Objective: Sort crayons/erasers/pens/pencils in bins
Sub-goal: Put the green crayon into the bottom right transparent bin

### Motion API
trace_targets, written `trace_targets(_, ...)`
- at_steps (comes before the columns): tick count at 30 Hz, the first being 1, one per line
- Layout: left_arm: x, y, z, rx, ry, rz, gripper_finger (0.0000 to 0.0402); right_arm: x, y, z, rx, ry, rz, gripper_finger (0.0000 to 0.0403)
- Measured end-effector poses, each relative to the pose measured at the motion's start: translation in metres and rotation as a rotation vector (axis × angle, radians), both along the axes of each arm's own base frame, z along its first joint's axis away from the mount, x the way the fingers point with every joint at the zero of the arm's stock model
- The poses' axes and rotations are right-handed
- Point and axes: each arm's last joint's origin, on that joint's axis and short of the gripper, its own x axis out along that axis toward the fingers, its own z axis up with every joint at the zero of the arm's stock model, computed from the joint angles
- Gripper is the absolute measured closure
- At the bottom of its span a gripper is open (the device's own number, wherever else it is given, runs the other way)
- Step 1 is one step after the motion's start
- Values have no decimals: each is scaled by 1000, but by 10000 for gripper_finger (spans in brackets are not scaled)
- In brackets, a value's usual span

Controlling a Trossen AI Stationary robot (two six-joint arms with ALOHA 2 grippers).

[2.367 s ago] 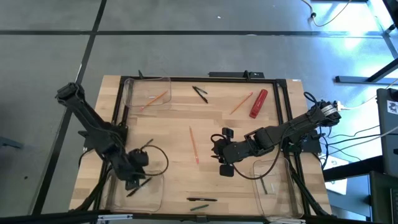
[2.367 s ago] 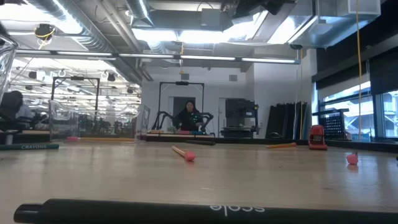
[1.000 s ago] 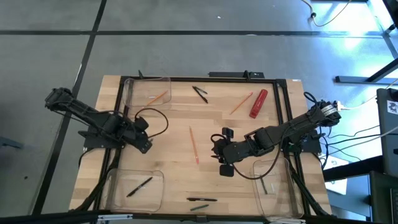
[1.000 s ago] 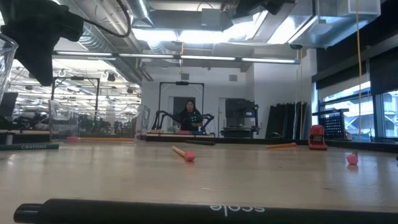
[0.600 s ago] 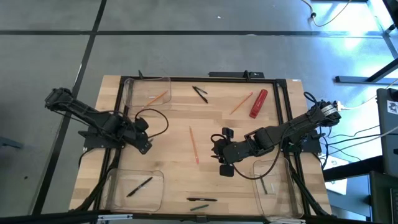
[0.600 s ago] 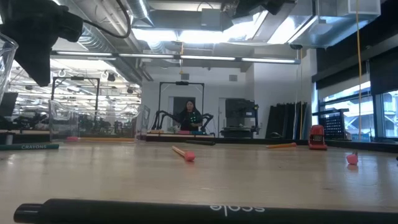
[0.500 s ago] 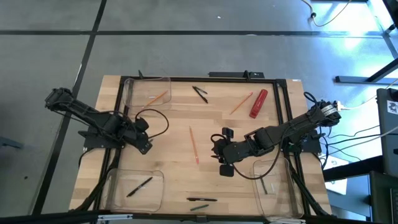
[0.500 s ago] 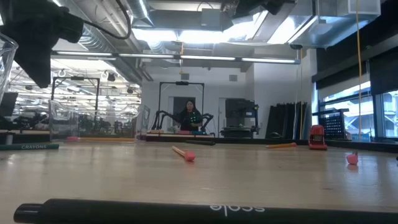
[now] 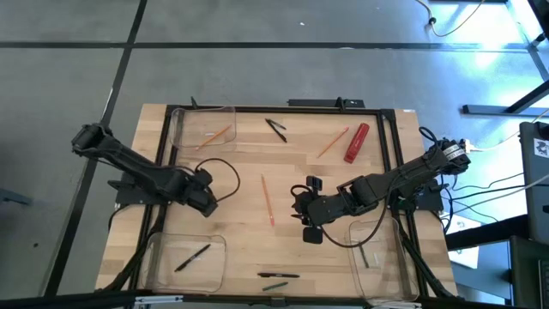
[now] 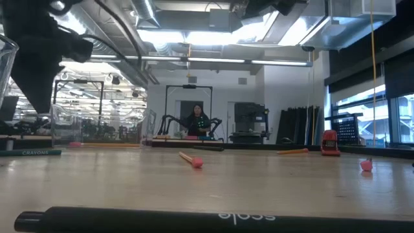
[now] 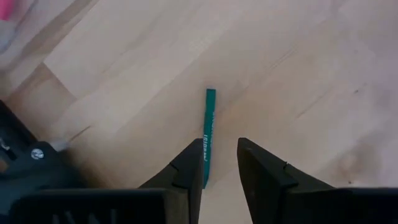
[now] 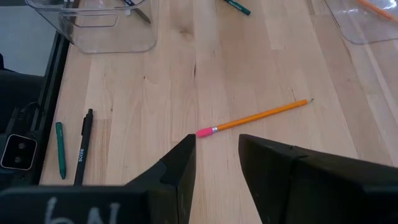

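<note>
The left end effector (image 9: 208, 201) hangs over the left side of the worktop (image 9: 283, 249), fingers a narrow gap apart and holding nothing; in its wrist view a green crayon (image 11: 209, 134) lies flat on the wood just ahead of the fingertips. The right end effector (image 9: 302, 206) waits near the middle, also narrowly parted and empty, with an orange pencil (image 9: 267, 199) lying beside it. Another pencil (image 9: 333, 142) and two black pens (image 9: 276, 130) lie toward the far edge, and more sticks (image 9: 278, 275) near the front edge. One bin (image 9: 151, 273) at the front left holds a pen, the bin (image 9: 393, 273) at front right a dark stick, the far bin (image 9: 179, 120) a pencil. These are light, stiff, smooth sticks that will likely roll if nudged, and they lie so flat that the fingers must come right down to the wood. The best hold is probably across the middle, fingers square to the length, so the stick neither tips nor pivots. The crayon is probably the one that could snap, so it wants a gentle squeeze.
</note>
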Motion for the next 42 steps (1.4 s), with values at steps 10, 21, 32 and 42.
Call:
trace_targets(10, 11, -5, -21, 13, 108, 21, 311, 0, 0, 0, -18, 0, 18, 279)
trace_targets(21, 14, 9, -36, -5, 138, 38, 311, 0, 0, 0, -16, 1, 16, 279)
trace_targets(32, 7, 18, -59, -69, 140, 32, 311, 0, 0, 0, -16, 0, 16, 279)
trace_targets(42, 3, 20, -66, -89, 137, 39, 312, 0, 0, 0, -15, 0, 16, 279)
